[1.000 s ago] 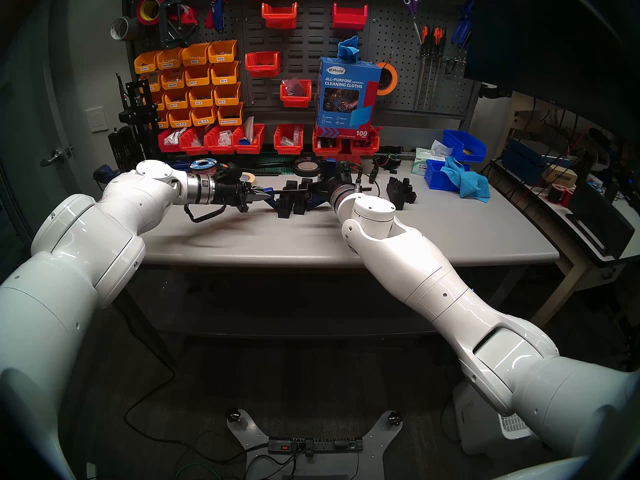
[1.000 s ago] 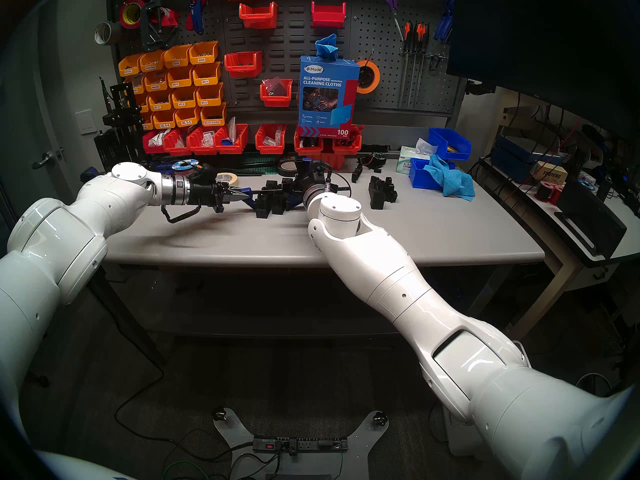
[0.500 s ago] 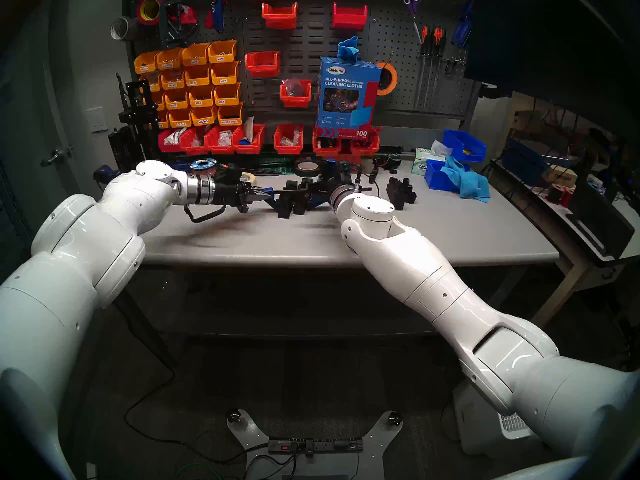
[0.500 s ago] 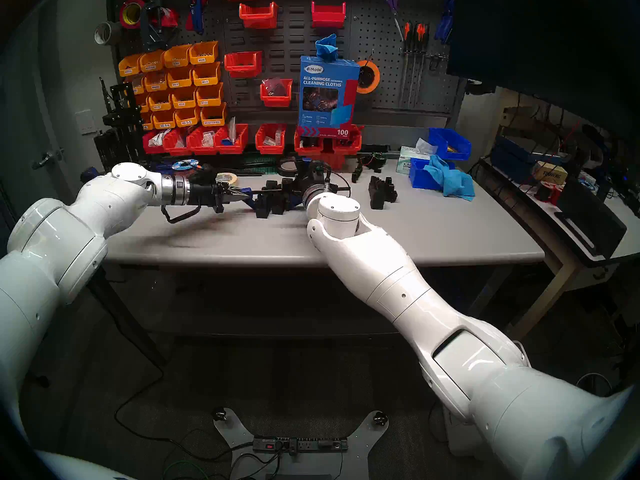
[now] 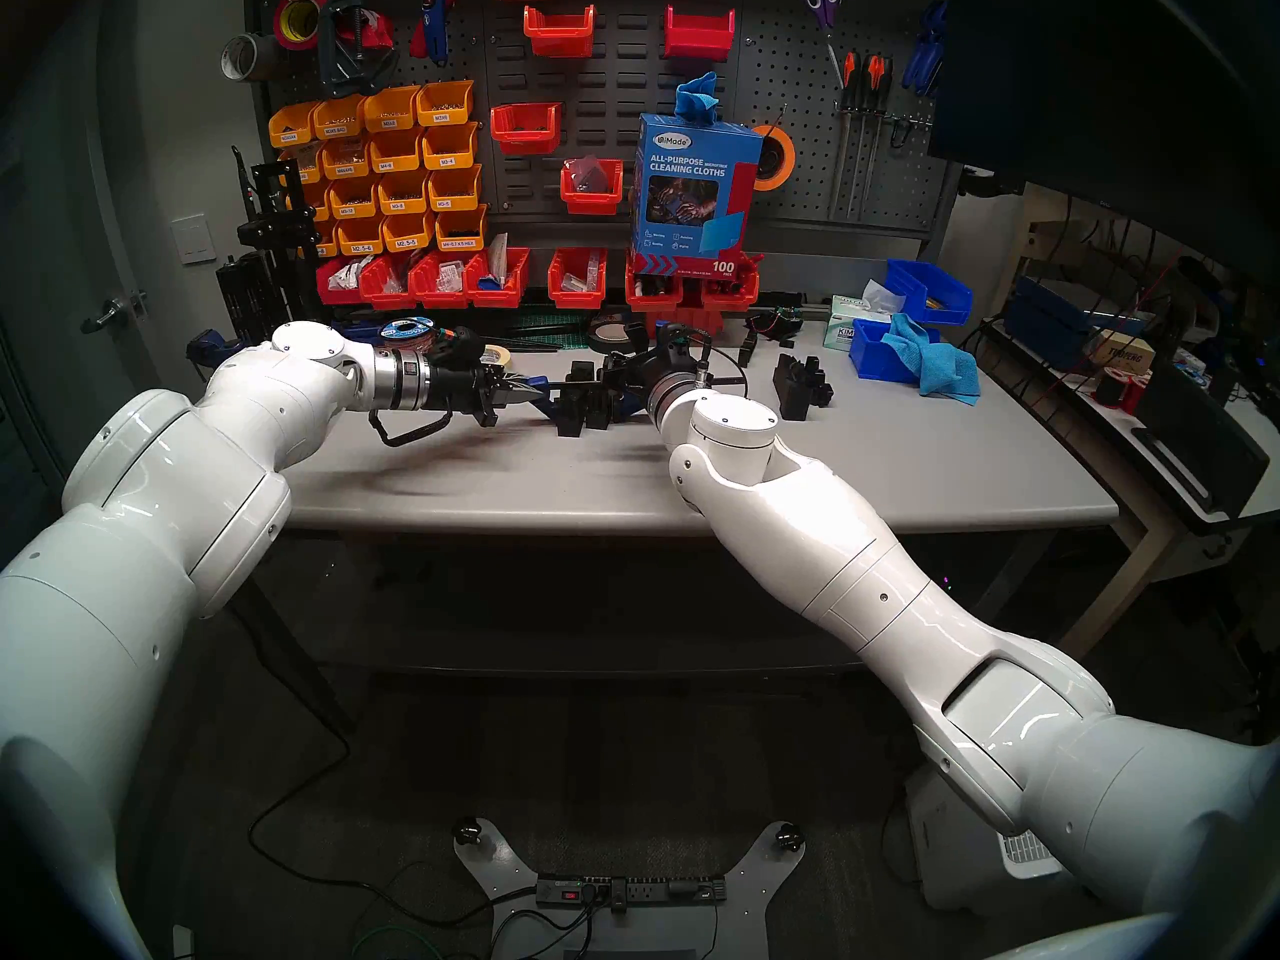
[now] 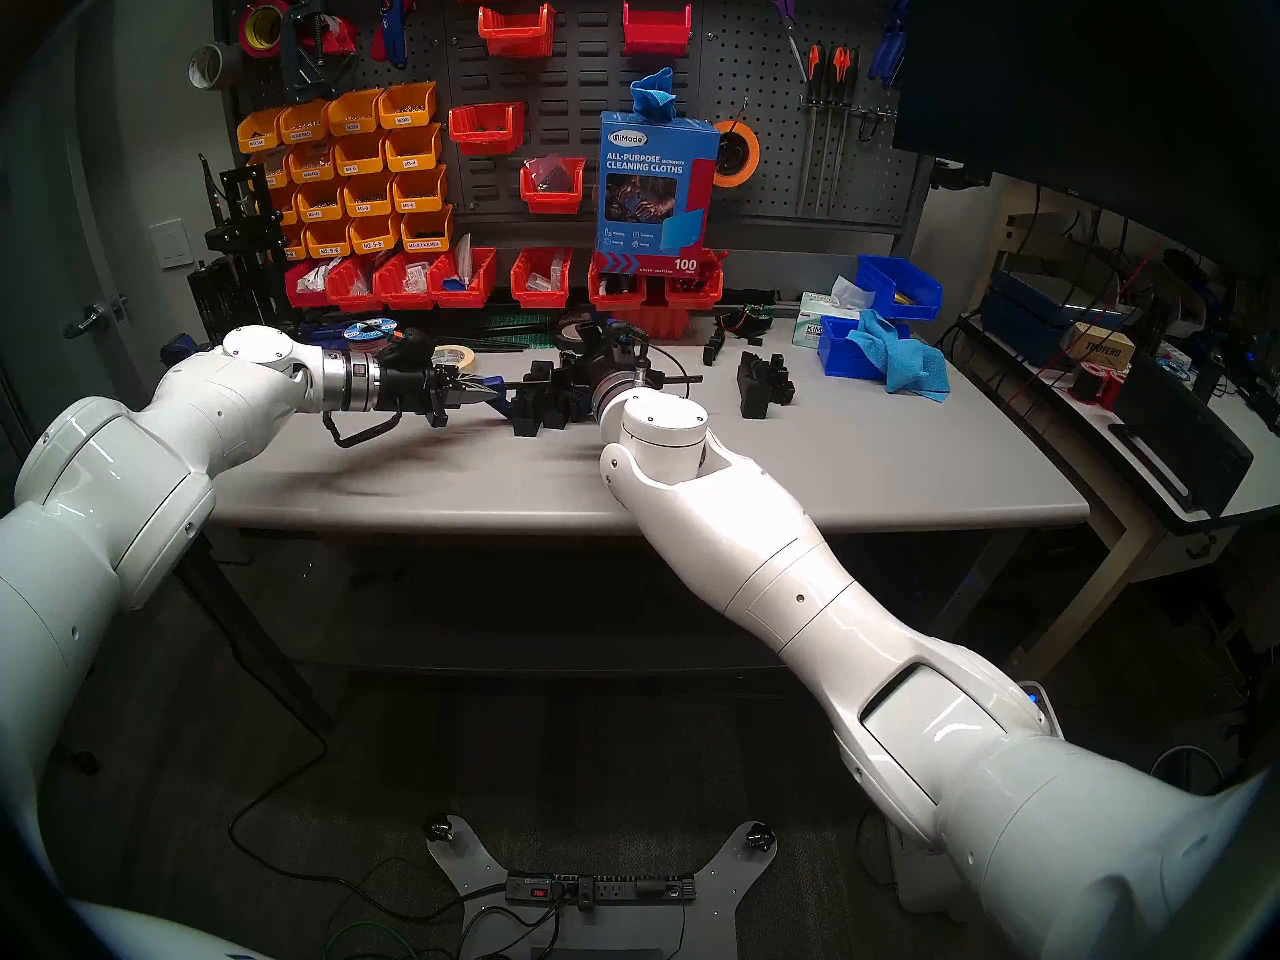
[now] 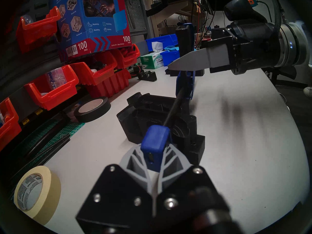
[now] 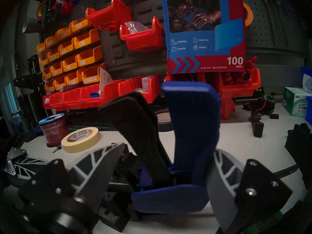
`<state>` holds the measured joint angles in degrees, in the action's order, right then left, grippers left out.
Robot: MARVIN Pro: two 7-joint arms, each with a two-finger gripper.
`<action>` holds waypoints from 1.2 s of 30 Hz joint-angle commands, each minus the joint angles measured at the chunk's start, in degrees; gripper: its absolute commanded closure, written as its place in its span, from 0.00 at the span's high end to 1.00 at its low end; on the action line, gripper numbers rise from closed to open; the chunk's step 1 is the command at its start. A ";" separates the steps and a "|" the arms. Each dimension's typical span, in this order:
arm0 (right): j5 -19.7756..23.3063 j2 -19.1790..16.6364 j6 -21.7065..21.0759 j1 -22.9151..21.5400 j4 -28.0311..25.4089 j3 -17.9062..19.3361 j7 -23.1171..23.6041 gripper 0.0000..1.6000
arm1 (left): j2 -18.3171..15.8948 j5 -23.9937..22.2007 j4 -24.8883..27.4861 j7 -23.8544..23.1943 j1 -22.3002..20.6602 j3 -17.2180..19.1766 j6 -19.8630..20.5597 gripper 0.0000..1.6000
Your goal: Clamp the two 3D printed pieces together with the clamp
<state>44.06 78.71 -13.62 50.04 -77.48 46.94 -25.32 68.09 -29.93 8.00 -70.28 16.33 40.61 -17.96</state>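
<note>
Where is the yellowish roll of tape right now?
The tape roll lies flat on the table, at the left wrist view's bottom left, beside the left gripper and near the green cutting mat.

I count my left end effector (image 5: 526, 390) and right end effector (image 8: 168, 147), one clamp (image 7: 155, 140), two black printed pieces (image 5: 569, 411) (image 5: 600, 408), and one pronged black part (image 5: 800, 387). On the desk (image 5: 900, 467) there are also two tape rolls (image 7: 36, 193) (image 7: 92, 110), one wire spool (image 8: 53, 129), two blue bins (image 5: 925, 290) (image 5: 876, 352), one cloth box (image 5: 692, 196) and one tissue box (image 5: 841, 325).
</note>
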 commanded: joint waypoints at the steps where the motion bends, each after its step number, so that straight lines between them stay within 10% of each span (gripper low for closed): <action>1: 0.03 1.88 -0.14 0.26 -2.06 -1.27 -0.17 0.78 | 2.77 -0.44 0.90 -1.05 0.24 0.17 0.06 0.00; 8: -0.01 1.75 -0.16 0.33 -2.30 -1.37 -0.96 0.70 | 2.86 -0.68 0.80 -1.24 0.35 0.13 0.08 0.00; 12: -0.04 1.62 -0.15 0.61 -2.14 -1.54 -1.34 0.73 | 2.82 -0.78 0.74 -1.42 0.33 0.05 0.16 0.00; 16: -0.22 1.42 0.03 1.06 -1.88 -1.93 -1.58 1.00 | 2.71 -0.85 0.72 -1.83 0.39 -0.03 0.16 0.00; 36: -5.03 3.14 2.86 1.59 1.54 -4.11 -9.04 1.00 | 2.30 -1.52 0.67 -3.16 0.63 -0.66 0.74 0.00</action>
<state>41.99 79.40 -12.18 50.79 -77.90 44.86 -30.18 68.21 -31.50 8.05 -72.45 16.61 40.19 -17.16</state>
